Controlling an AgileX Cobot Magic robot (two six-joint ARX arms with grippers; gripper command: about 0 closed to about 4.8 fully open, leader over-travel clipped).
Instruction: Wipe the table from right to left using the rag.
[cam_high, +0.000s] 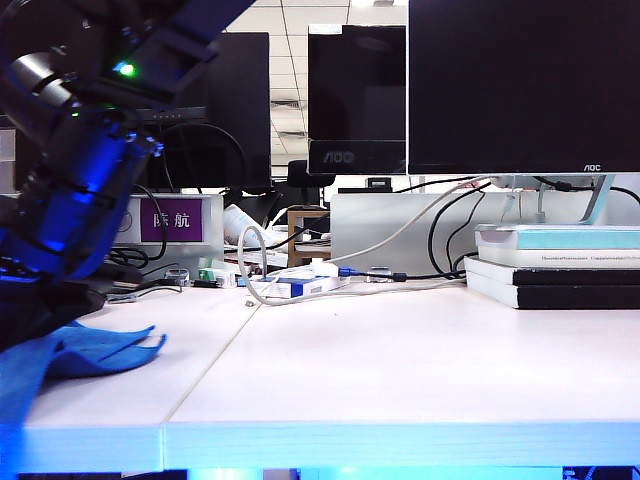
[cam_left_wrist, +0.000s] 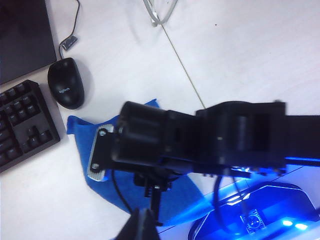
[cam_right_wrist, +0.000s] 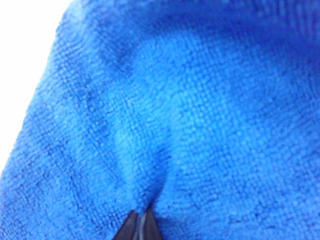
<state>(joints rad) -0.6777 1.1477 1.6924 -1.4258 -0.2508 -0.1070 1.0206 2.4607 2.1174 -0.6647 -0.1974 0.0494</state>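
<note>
Lying at the near left corner of the white desk (cam_high: 400, 350), the blue rag (cam_high: 90, 350) spreads in soft folds, one part draping over the front edge. The exterior view shows it beneath a dark arm, with monitors behind and a stack of books (cam_high: 560, 265) at the far right; no gripper tips can be made out there. The right wrist view fills with fuzzy blue cloth, and the right gripper (cam_right_wrist: 140, 225) shows only as dark tips pinched tight on a fold of the rag. The left wrist view looks down from above on the other arm over the rag, and alone reveals a black mouse (cam_left_wrist: 66, 89) and a keyboard (cam_left_wrist: 22, 125) beside the cloth. The left gripper (cam_left_wrist: 142, 225) shows only as a dark tip, shut on nothing.
</note>
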